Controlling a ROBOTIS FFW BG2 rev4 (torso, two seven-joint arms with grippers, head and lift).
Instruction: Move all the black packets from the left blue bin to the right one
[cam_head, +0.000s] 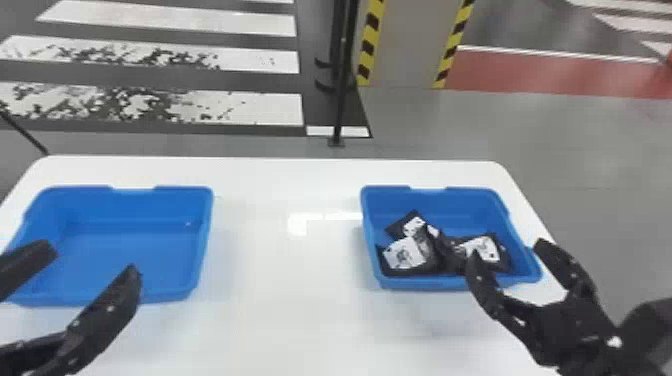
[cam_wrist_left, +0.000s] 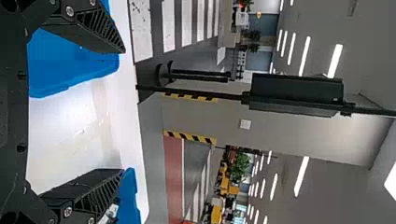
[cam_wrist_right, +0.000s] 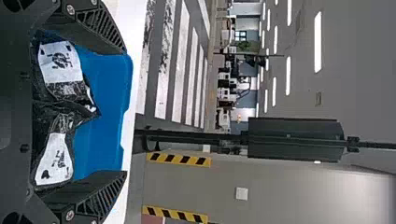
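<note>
Left gripper (cam_head: 92, 259): I have fingers apart
Right gripper (cam_head: 506, 250): apart, near right bin (cam_head: 425, 284) edge
Black packets (cam_head: 407, 257): inside this bin
Surface (cam_head: 280, 280): wide between bins

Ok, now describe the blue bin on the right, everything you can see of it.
The right blue bin looks like plastic: an open, rectangular tub with rounded corners and a dip midway along its far rim. It sits upright on the white table, towards the right end. Black packets with white labels lie jumbled inside. The open right gripper is at its near right corner; whether they touch can't be told.
</note>
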